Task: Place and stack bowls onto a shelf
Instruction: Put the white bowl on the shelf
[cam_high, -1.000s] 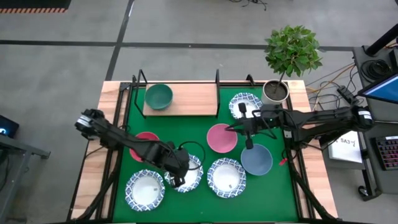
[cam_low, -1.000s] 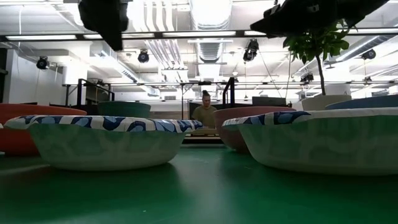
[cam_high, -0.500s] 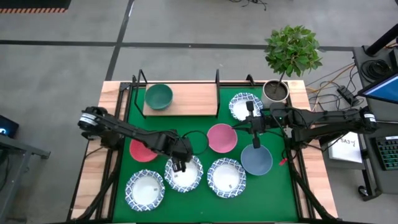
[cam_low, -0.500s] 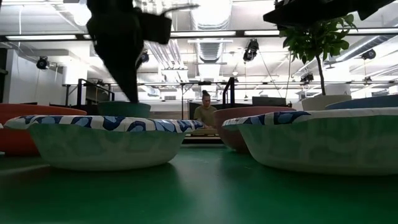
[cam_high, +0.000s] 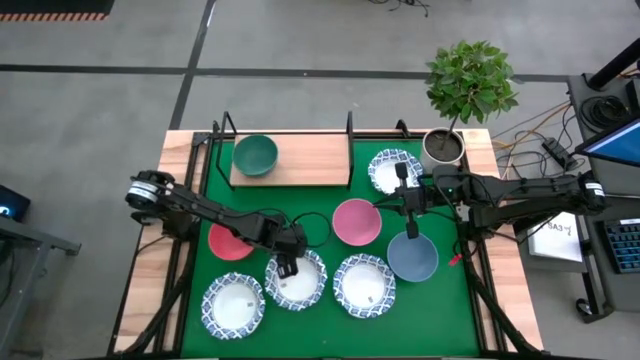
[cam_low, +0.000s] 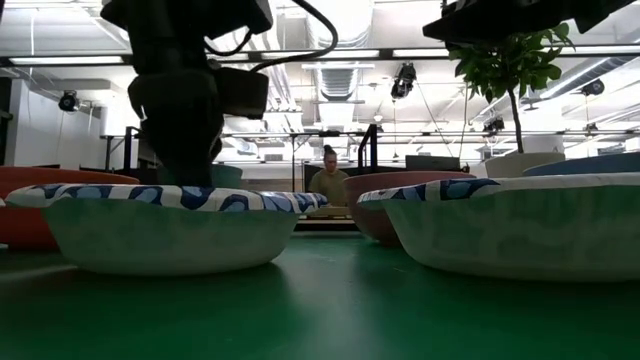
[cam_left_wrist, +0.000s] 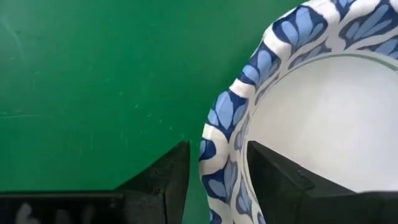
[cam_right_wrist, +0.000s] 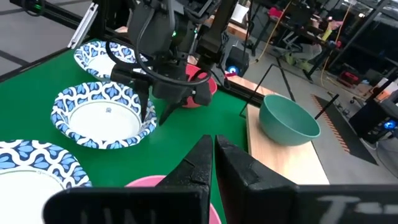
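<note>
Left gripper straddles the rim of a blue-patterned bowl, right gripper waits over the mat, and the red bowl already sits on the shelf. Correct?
Not quite: the bowl on the shelf is the dark green bowl, as the high view shows; the red bowl lies on the mat. The left gripper does straddle the blue-patterned bowl's rim, and the right gripper waits over the mat.

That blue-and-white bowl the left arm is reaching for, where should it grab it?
By the rim, from above. The blue-and-white bowl sits upright and is wide, shallow and open, so its thin rim is probably the only part two fingers can pinch. The left gripper already straddles the rim on the side facing the red bowl, one finger outside, one inside. The right gripper hovers near the pink bowl.
</note>
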